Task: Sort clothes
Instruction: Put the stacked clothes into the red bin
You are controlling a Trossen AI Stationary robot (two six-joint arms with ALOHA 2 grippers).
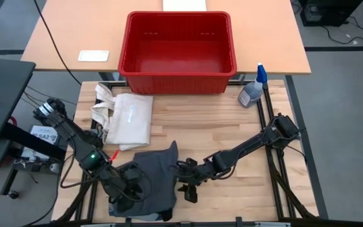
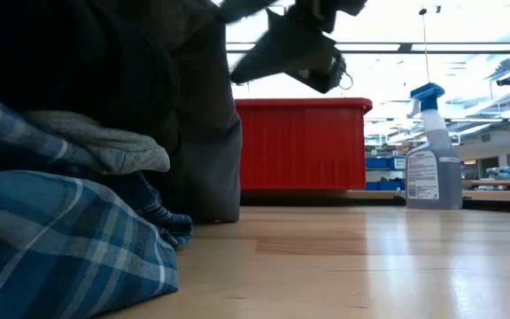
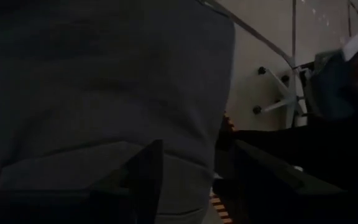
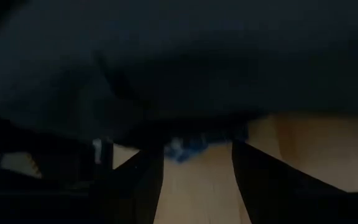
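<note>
A dark grey cloth (image 1: 153,170) sits bunched near the table's near edge, between both grippers. In the low view this cloth (image 2: 197,133) hangs from above, with its lower end on the wood. Beside it a blue-and-white plaid cloth (image 2: 60,239) lies on the table, and a light grey garment (image 2: 104,142) rests on top of that. My left gripper (image 1: 128,189) is at the cloth's left part and my right gripper (image 1: 184,180) is at its right edge. Each is part open at the cloth. My left gripper (image 3: 194,168) is at the dark grey cloth (image 3: 104,81), with the fabric and the floor showing in the gap. My right gripper (image 2: 312,53) holds nothing, just past the cloth's right edge. The cloth hangs down toward the table. In the right wrist view the fingertips show clear of the cloth (image 4: 197,74).
A white tote bag (image 1: 128,120) lies flat to the left of the table's middle. A red basket (image 1: 178,50) stands past the far edge, and a spray bottle (image 1: 252,91) stands at the far right corner. Bare wood (image 1: 244,183) lies to the right of the cloth.
</note>
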